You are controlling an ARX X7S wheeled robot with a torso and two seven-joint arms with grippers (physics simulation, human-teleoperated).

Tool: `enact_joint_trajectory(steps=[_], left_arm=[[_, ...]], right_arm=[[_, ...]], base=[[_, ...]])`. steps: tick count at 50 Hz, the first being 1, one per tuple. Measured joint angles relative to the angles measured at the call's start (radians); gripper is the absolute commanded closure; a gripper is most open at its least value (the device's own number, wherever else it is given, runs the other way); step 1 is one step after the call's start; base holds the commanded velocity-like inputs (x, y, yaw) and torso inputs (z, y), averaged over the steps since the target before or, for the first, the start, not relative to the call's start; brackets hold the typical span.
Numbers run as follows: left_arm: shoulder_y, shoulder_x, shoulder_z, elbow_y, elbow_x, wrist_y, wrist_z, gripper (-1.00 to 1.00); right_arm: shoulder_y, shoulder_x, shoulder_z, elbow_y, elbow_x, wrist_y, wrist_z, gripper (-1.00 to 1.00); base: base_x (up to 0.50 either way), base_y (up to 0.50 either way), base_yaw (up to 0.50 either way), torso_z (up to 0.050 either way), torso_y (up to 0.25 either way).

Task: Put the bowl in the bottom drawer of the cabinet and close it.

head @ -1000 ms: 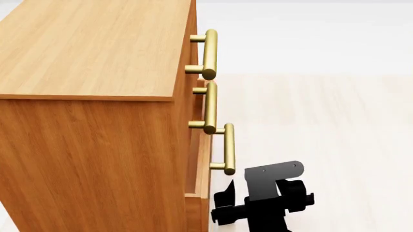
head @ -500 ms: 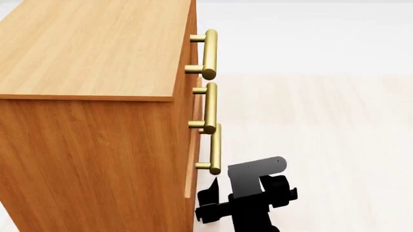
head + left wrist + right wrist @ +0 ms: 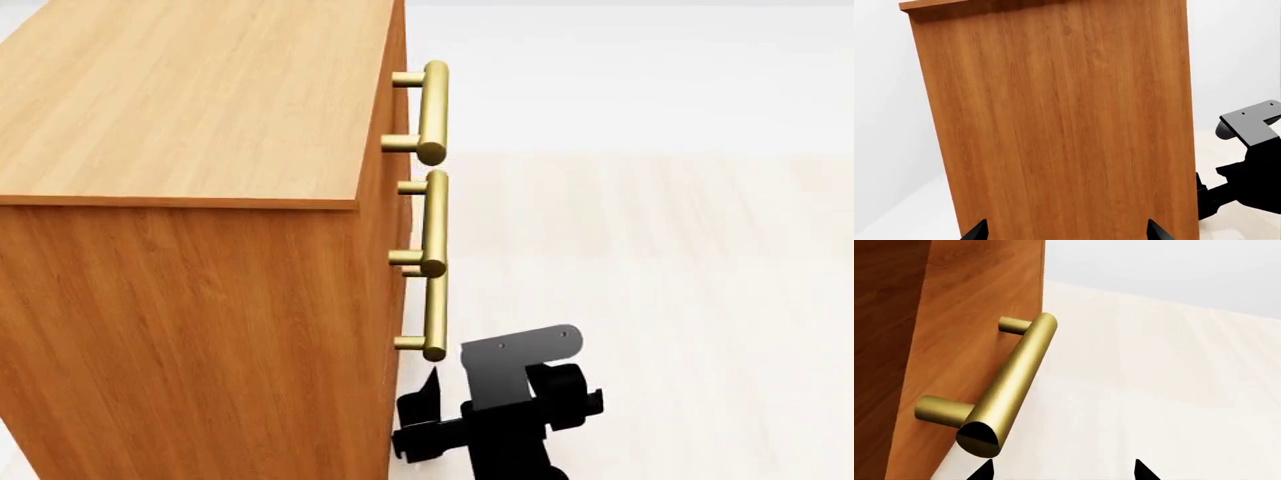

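Cabinet (image 3: pixel 187 260): honey-brown wood-grain box filling the left of the head view; its plain side panel (image 3: pixel 1061 125) fills the left wrist view.
Floor (image 3: pixel 667 250): pale, stretching away in front of the drawer fronts.
Right gripper (image 3: pixel 430 425): black, low beside the cabinet's front lower corner, just below the lowest handle; in its own wrist view two dark fingertips (image 3: pixel 1142 471) stand apart with nothing between them, so the jaws are open.
Left gripper (image 3: pixel 1064 232): only two tips show, spread wide before the side panel, empty.
Bottom drawer (image 3: pixel 400 330): front flush with the two above, closed.
Bottom handle (image 3: pixel 1011 382): brass bar on two posts.
Bowl: out of sight in every view.
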Motion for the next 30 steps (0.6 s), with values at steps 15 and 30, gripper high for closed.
enact_joint_trajectory(steps=[15, 30], left_arm=[[0.003, -0.008, 0.006, 0.004, 0.000, -0.002, -0.010, -1.00], [0.019, -0.015, 0.005, 0.063, 0.019, -0.039, -0.026, -1.00]], right_arm=[[-0.017, 0.048, -0.099, -0.037, 0.069, 0.007, 0.055, -1.00], [-0.069, 0.218, -0.110, -0.305, 0.113, 0.074, 0.193, -1.00]], base=[[0.00, 0.00, 0.00, 0.000, 0.000], [0.00, 0.00, 0.00, 0.000, 0.000]])
